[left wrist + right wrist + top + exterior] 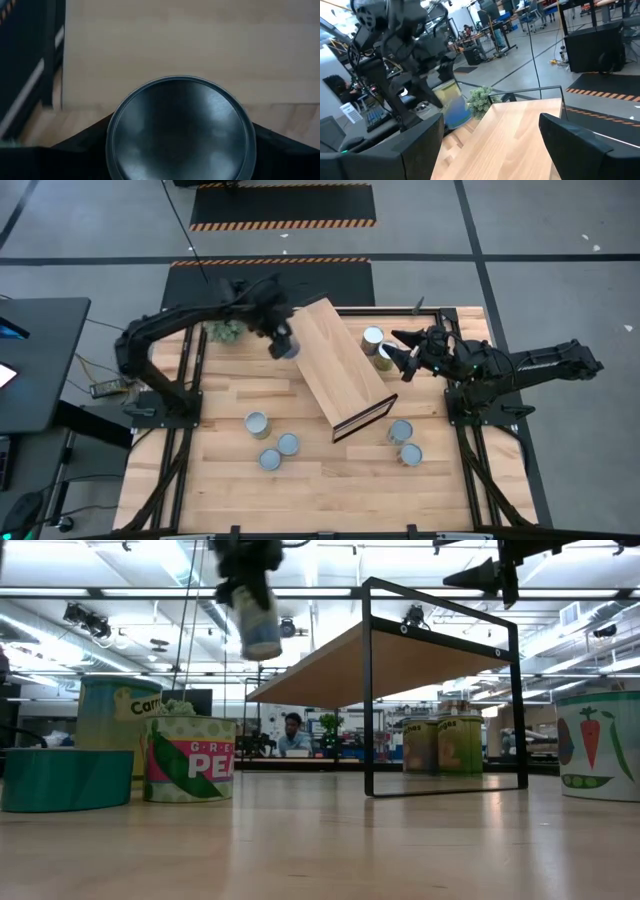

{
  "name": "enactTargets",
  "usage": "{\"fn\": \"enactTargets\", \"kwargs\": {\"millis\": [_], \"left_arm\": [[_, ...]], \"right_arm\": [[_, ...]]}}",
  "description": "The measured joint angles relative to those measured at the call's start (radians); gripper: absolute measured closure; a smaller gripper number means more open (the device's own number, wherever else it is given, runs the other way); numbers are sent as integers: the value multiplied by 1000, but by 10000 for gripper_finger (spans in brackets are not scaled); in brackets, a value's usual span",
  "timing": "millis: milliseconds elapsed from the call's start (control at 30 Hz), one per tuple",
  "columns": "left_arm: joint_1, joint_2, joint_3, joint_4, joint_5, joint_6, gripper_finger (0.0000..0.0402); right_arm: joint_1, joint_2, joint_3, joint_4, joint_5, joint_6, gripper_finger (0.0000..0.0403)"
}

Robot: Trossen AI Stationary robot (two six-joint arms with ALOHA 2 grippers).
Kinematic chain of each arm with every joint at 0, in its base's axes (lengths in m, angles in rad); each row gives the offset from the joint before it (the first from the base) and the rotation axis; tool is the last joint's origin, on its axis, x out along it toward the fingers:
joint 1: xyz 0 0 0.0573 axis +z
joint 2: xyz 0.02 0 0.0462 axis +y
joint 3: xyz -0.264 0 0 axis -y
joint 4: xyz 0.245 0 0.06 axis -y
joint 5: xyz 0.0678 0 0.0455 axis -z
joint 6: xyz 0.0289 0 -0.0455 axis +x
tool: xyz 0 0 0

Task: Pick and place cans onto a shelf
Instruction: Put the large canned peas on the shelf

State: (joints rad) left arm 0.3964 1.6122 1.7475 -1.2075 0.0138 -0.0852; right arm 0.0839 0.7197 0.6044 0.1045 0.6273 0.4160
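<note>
The shelf, a light-wood plank on a dark frame, stands slantwise at the table's middle; it also shows in the low view. My left gripper is shut on a can, high above the table beside the shelf's left edge. My right gripper is open and empty just right of the shelf, its fingers wide apart and pointing toward the plank. Two cans stand on the table by the right gripper. Several more cans stand on the near half of the table. My left gripper pinches the can's curved sides between its two fingers, one on each side. The fingers point down from above and hold the can's upper part. The can hangs below them, slightly tilted, lifted clear of table and shelf.
A green spiky plant ball lies at the far left behind the left arm. Three cans stand near left and two near right of the shelf. A black stand is off the table's left edge.
</note>
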Motion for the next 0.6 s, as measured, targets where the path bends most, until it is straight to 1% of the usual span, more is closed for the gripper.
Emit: {"fn": "enactTargets", "kwargs": {"millis": [167,333,433,533,600], "left_arm": [[23,174,214,7,4,187,95],[56,341,372,5,62,419,89],[62,402,421,1,78,529,87],[61,429,426,0,76,630,86],[58,442,426,2,68,667,85]], "right_arm": [[-1,0,0,15,0,-1,69],[-1,0,0,15,-2,-7,69],[-1,0,0,15,-2,-7,69],[-1,0,0,14,-2,-7,69],[-1,0,0,14,1,-7,69]]}}
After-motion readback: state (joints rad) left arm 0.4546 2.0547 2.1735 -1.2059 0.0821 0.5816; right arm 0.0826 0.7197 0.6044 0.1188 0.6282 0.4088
